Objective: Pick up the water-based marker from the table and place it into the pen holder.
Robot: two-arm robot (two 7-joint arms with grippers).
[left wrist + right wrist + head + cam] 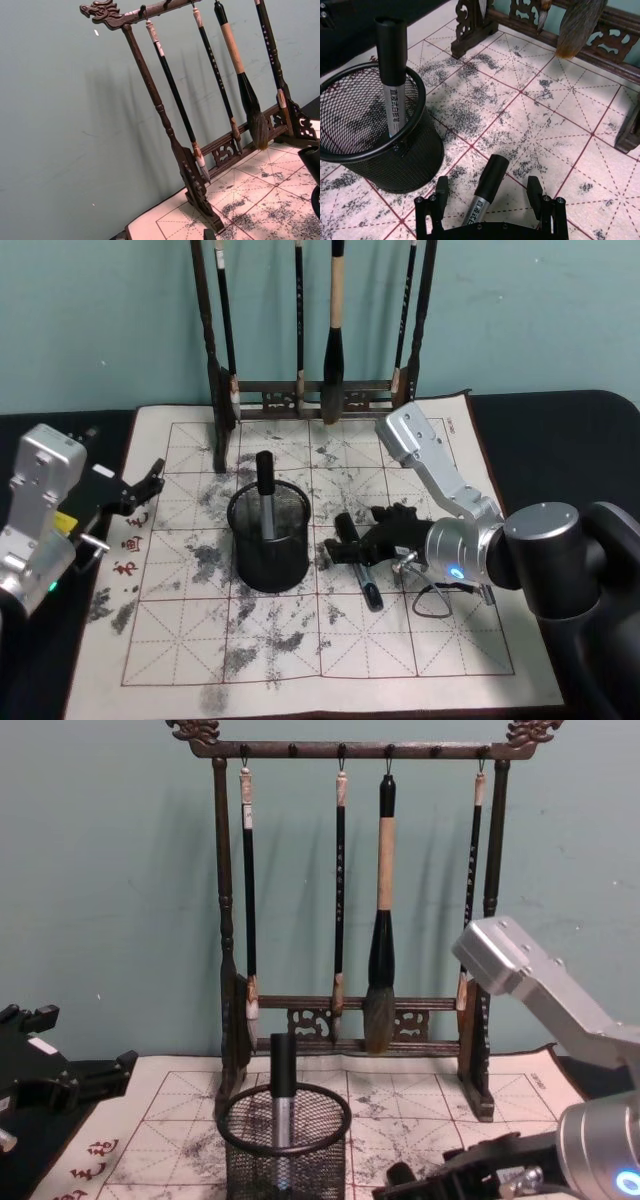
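A water-based marker (368, 587) with a grey body and black cap lies on the calligraphy mat, just right of the pen holder (268, 552), a round black mesh cup. My right gripper (345, 543) is low over this marker and open. In the right wrist view the marker (487, 189) lies between the two spread fingers (440, 192) without touching either. A second marker (265, 492) stands upright inside the pen holder (404, 160). My left gripper (148, 483) hangs open and empty at the mat's left edge.
A tall dark wooden brush rack (318, 395) with several hanging brushes stands at the back of the mat (330, 660), against a teal wall. The rack (190, 170) also shows in the left wrist view. A black table surrounds the ink-stained mat.
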